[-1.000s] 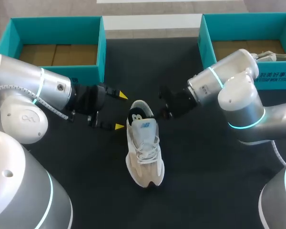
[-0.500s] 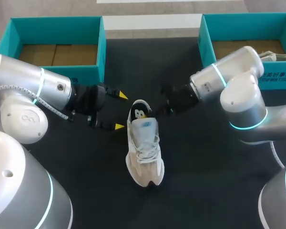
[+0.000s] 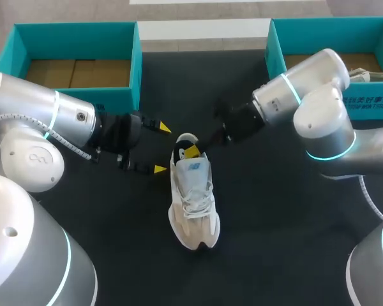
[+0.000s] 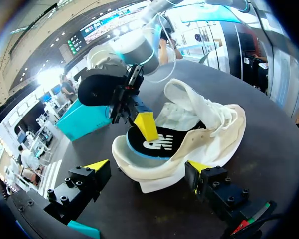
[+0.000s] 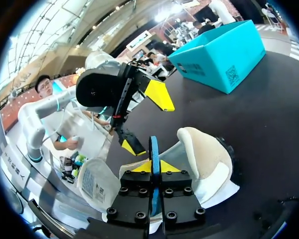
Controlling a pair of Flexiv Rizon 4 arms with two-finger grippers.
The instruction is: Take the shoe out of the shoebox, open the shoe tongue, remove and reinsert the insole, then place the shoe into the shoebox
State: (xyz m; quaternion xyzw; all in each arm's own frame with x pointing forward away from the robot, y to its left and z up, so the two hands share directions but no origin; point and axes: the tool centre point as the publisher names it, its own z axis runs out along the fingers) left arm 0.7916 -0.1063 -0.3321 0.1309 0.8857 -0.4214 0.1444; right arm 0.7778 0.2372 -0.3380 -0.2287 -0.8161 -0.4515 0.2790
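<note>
From above, the white and beige shoe [image 3: 193,201] lies in the middle of the black bench [image 3: 274,242]. The left jaws are spread, just left of its heel. From the left wrist, the right jaws pinch the black insole with a blue edge [image 4: 157,142] at the heel. From the right wrist, its thin edge sits between them. The step looks like putting the insole back in; next, let go of it and move the hand clear.

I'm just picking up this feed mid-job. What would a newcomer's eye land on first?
A white and beige sneaker stands in the middle of the black table, with the right gripper shut on the black, blue-edged insole at its heel opening. The left gripper hangs open beside the heel. Teal cardboard shoeboxes sit at the table's far left and far right.
</note>
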